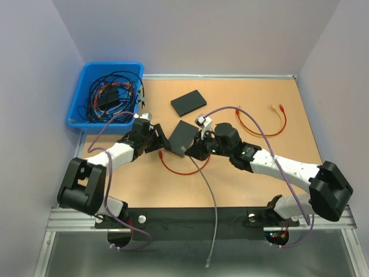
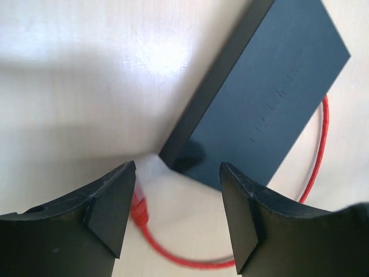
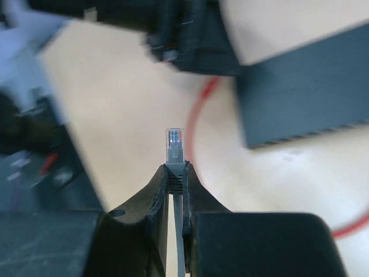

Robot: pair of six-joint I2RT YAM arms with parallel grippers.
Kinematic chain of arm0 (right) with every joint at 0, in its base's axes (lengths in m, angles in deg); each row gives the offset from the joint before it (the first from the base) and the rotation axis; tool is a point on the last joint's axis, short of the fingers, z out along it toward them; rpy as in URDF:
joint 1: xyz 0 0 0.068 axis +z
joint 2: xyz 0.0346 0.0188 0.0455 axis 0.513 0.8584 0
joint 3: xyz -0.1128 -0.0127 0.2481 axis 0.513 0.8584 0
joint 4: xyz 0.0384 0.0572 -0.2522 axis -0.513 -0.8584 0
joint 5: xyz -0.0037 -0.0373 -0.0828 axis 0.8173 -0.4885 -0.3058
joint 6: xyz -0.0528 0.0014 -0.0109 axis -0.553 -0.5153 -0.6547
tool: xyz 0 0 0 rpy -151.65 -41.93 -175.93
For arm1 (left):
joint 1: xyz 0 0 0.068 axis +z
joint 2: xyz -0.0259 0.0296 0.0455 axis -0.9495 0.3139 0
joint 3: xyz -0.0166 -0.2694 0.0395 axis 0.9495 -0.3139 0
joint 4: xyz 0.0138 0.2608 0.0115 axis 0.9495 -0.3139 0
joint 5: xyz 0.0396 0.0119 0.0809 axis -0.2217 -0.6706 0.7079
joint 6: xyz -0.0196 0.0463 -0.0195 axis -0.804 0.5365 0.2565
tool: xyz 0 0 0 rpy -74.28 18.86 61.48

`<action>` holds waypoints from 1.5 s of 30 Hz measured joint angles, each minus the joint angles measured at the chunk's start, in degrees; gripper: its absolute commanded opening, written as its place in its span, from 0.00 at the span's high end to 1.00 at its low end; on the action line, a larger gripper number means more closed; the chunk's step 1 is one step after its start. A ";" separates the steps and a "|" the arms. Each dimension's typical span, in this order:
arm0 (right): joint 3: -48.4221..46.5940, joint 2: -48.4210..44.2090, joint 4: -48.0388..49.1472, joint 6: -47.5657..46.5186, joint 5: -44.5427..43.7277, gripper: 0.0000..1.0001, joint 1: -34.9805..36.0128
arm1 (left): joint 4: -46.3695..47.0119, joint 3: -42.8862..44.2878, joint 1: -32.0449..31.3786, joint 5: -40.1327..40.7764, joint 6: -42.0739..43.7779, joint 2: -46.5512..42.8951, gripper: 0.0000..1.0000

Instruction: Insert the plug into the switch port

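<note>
Gripping clear boxy plug (image 3: pixel 175 144) near matte rectangular switch (image 3: pixel 305 98).

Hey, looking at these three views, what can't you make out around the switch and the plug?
Switch: its ports are too small in the top view, blurred in the right wrist view, and not on the faces the left wrist view shows.
Red cable: part of its loop is hidden under the switch in the left wrist view.
Plug in the right gripper: partly covered by that gripper in the top view.
</note>
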State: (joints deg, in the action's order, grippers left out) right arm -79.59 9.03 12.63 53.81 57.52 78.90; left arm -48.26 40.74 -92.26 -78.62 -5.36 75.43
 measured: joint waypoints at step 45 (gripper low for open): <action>-12.33 16.59 -25.31 1.38 -23.21 0.99 0.33 | 7.65 6.73 0.09 -0.42 6.36 0.02 0.24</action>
State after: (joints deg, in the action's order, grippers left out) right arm -91.91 25.62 -12.68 55.19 34.30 79.23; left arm -40.61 47.48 -92.18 -79.04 1.00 75.45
